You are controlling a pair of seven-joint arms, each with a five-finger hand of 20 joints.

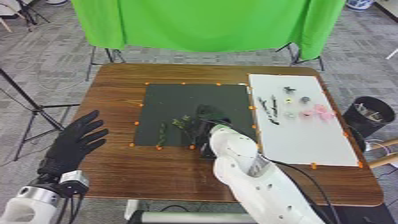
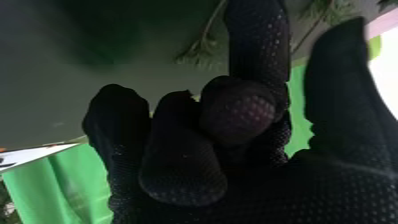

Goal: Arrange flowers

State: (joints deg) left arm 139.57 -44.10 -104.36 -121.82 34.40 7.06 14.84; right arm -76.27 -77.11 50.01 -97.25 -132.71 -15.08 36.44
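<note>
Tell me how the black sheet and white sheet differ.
The black sheet lies left of the white sheet. The white sheet is longer from near to far than the black sheet. The black sheet has green sprigs on it; the white sheet has pink flowers among its pieces. Both lie flat on the table.

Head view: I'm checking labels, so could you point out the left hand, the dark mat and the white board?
Left hand (image 1: 66,149): head view, on the palm.
Dark mat (image 1: 173,100): head view, on its bare far-left part.
White board (image 1: 311,145): head view, on its bare near part.
</note>
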